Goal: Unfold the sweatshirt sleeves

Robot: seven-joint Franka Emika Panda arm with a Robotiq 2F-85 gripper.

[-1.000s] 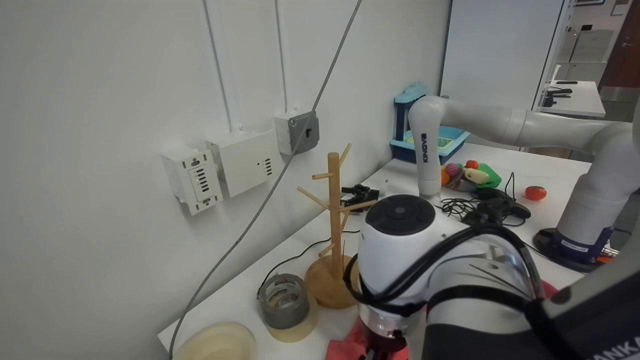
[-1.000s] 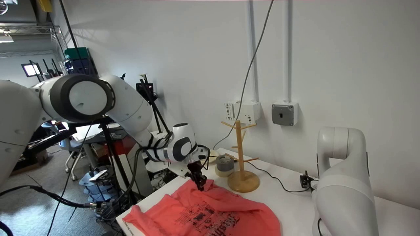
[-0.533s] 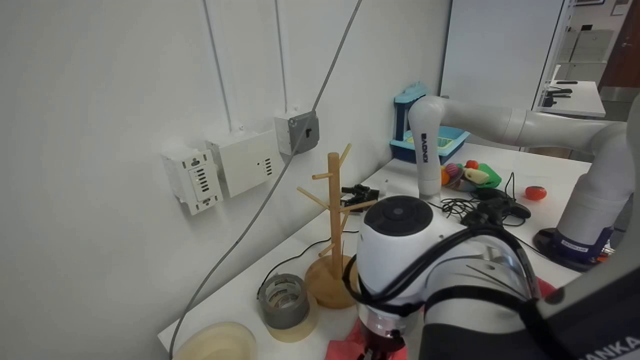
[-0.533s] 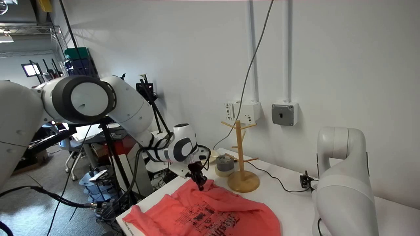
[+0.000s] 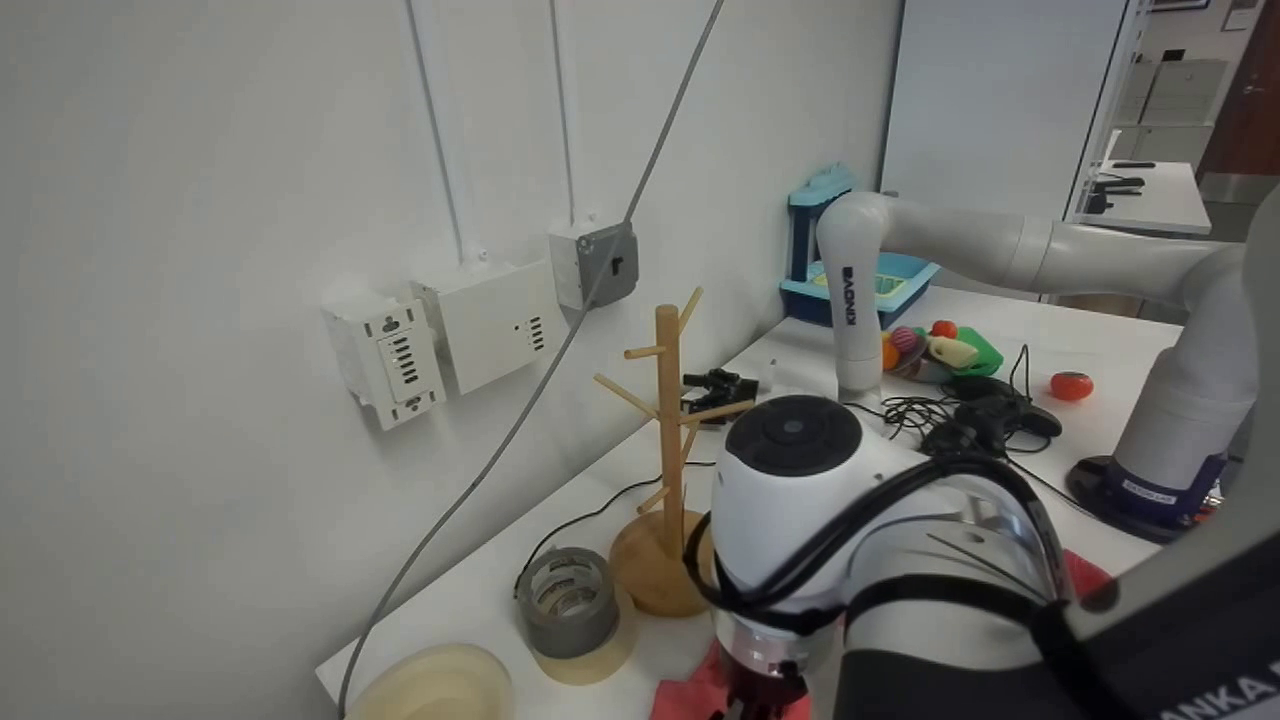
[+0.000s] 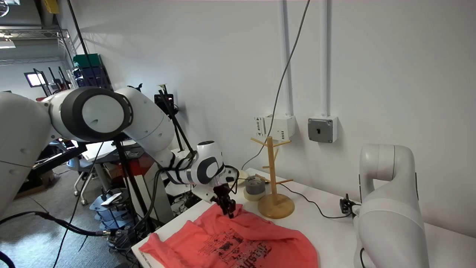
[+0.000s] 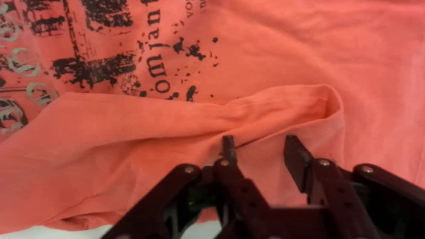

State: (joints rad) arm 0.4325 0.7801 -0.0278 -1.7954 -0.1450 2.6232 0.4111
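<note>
Below the black two-fingered gripper (image 7: pixel 259 142) lies the coral-red fabric sweatshirt (image 6: pixel 234 242), on the white table (image 6: pixel 327 238). In the wrist view, one coral-red tubular sleeve (image 7: pixel 116 122) extends left of the gripper. In an exterior view, right of the gripper are round grey and beige tape rolls (image 6: pixel 255 186), then the brown wooden mug tree (image 6: pixel 272 177).

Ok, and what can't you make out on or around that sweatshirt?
Sweatshirt, near end: cut off by the bottom edge in an exterior view.
Much of it in an exterior view: hidden behind the robot arm.
Folded sleeve, left end: runs off the wrist view's left edge.
Contact between the open jaws and sleeve: wrist view shows no depth.
Gray tape roll, lettering: too small in an exterior view.
</note>
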